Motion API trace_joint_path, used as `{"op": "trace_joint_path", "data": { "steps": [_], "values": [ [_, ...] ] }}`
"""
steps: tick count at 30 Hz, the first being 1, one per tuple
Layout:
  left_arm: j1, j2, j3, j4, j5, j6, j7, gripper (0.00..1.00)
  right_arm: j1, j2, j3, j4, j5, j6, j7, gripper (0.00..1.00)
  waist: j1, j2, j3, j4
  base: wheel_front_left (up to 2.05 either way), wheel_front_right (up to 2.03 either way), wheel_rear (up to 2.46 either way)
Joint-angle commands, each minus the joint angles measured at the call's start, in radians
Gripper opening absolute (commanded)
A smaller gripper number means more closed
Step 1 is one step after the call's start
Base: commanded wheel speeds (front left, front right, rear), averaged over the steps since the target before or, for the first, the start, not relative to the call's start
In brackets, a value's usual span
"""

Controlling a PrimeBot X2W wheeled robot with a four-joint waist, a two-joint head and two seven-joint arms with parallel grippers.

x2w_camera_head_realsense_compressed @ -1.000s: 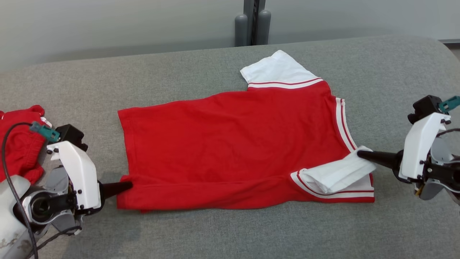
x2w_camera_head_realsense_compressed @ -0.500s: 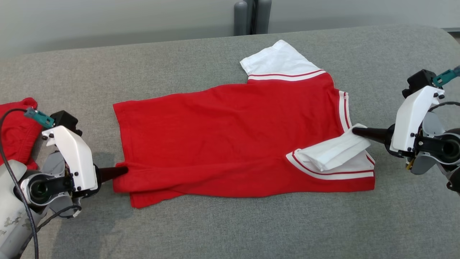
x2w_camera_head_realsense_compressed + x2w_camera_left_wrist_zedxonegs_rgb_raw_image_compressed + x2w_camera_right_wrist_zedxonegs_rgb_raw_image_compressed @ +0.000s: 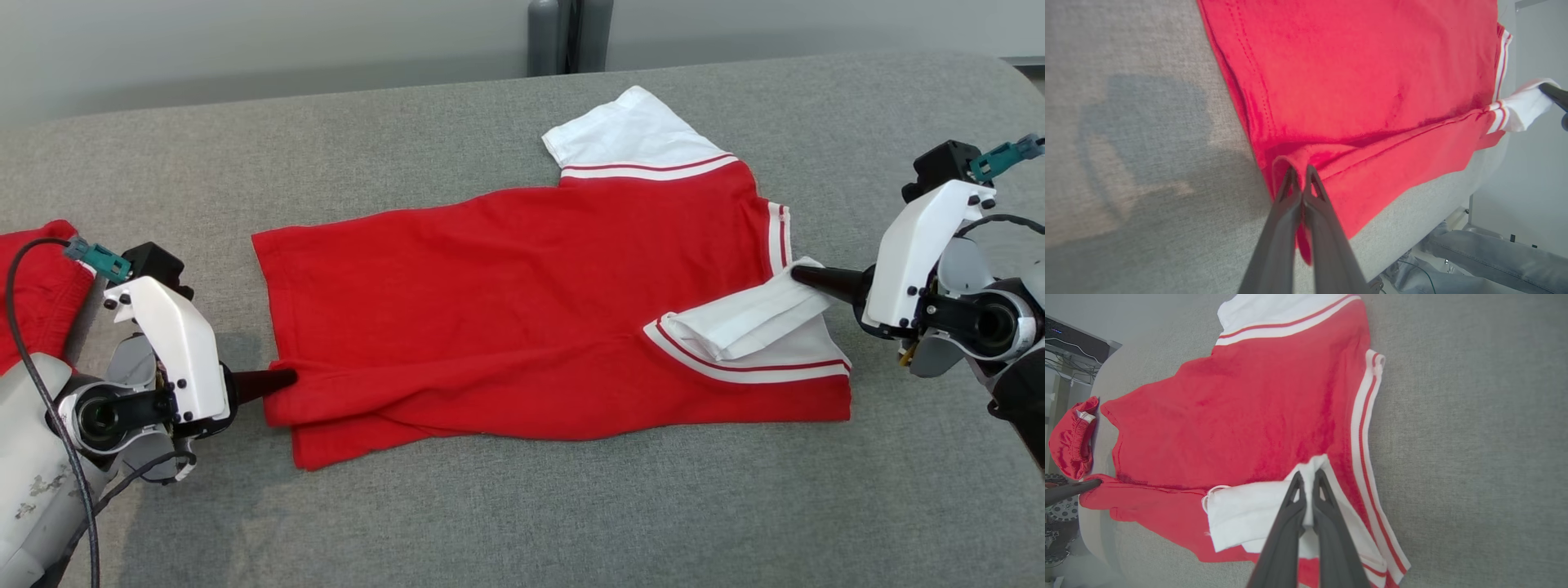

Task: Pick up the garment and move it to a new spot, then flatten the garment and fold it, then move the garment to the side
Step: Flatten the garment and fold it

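Two grips, clenched: left jaws on hem of red shirt (image 3: 522, 302), right jaws on white sleeve (image 3: 751, 322) | step, likely: fold near side over | tip: lift both ends evenly, keep cloth tight

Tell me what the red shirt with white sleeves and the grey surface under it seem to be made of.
Red shirt with white sleeves: soft matte knit, probably cotton; it creases limply and shows stitched hems. Grey surface: matte woven upholstery cloth, probably; a fine flecked weave shows.
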Motion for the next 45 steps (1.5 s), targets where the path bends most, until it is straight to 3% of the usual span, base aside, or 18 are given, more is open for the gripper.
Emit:
{"op": "trace_joint_path", "data": {
  "steps": [1,4,5,6,7,8,9,15,22,25,30,33,34,39,45],
  "values": [
    [-0.018,0.000,0.002,0.005,0.007,-0.006,-0.006,0.00,-0.012,0.000,0.002,0.006,-0.003,0.003,-0.008,0.00,0.0000,0.0000,0.000,0.001,0.00,0.00,0.00],
    [-0.026,-0.012,0.002,0.026,0.018,-0.014,-0.027,0.02,-0.018,0.005,0.008,0.017,-0.019,0.003,-0.043,0.00,0.0000,0.0000,0.000,0.002,0.00,0.00,0.00],
    [-0.024,-0.013,0.001,0.033,0.018,-0.018,-0.027,0.17,-0.018,0.008,0.011,0.019,-0.022,0.003,-0.051,0.00,0.0000,0.0000,0.000,0.001,0.00,0.00,0.00],
    [-0.024,-0.013,0.000,0.038,0.018,-0.022,-0.026,0.40,-0.020,0.009,0.012,0.021,-0.027,0.003,-0.063,0.00,0.0000,0.0000,-0.001,0.001,0.00,0.00,0.00],
    [-0.024,-0.014,0.000,0.042,0.019,-0.023,-0.025,0.48,-0.021,0.011,0.011,0.027,-0.029,0.002,-0.076,0.34,0.0000,0.0000,-0.001,0.001,0.00,0.00,0.00],
    [-0.024,-0.016,-0.001,0.047,0.019,-0.027,-0.023,0.98,-0.020,0.014,0.013,0.031,-0.032,0.003,-0.085,0.50,0.0000,0.0000,-0.003,0.001,0.00,0.00,0.00],
    [-0.025,-0.018,-0.001,0.051,0.019,-0.029,-0.024,1.00,-0.021,0.015,0.014,0.037,-0.036,0.002,-0.096,1.00,0.0000,0.0000,-0.004,0.001,0.00,0.00,0.00],
    [-0.023,-0.014,0.015,0.059,0.017,-0.042,-0.048,1.00,-0.012,0.019,0.022,0.037,-0.046,0.003,-0.175,1.00,0.0000,0.0000,-0.022,0.003,0.00,0.00,0.00],
    [0.007,0.023,0.043,-0.003,0.032,-0.052,-0.125,1.00,0.018,-0.021,0.031,-0.012,-0.074,0.003,-0.327,1.00,0.0000,0.0000,-0.056,0.006,0.00,0.00,0.00],
    [0.026,0.049,0.060,-0.057,0.051,-0.053,-0.199,1.00,0.046,-0.043,0.024,-0.041,-0.085,0.003,-0.411,1.00,0.0000,0.0000,-0.072,0.009,0.00,0.00,0.00],
    [0.107,0.088,0.092,-0.153,0.128,-0.049,-0.412,1.00,0.115,-0.085,0.009,-0.090,-0.108,0.003,-0.549,1.00,0.0000,0.0000,-0.098,0.009,0.00,0.00,0.00],
    [0.172,0.097,0.117,-0.211,0.178,-0.008,-0.564,1.00,0.169,-0.104,0.002,-0.111,-0.124,0.003,-0.621,1.00,0.0000,0.0000,-0.112,0.008,0.00,0.00,0.00],
    [0.172,0.097,0.117,-0.211,0.178,-0.008,-0.564,1.00,0.169,-0.104,0.002,-0.111,-0.124,0.003,-0.621,1.00,0.0000,0.0000,-0.112,0.008,0.00,0.00,0.00],
    [0.290,0.065,0.151,-0.314,0.243,0.107,-0.797,1.00,0.264,-0.107,-0.029,-0.087,-0.195,0.003,-0.757,1.00,0.0000,0.0000,-0.130,0.016,0.00,0.00,0.00],
    [0.419,0.043,0.165,-0.387,0.300,0.221,-0.964,1.00,0.389,-0.070,-0.093,-0.083,-0.255,0.002,-0.866,1.00,0.0000,0.0000,-0.144,0.023,0.00,0.00,0.00]
  ]
}}
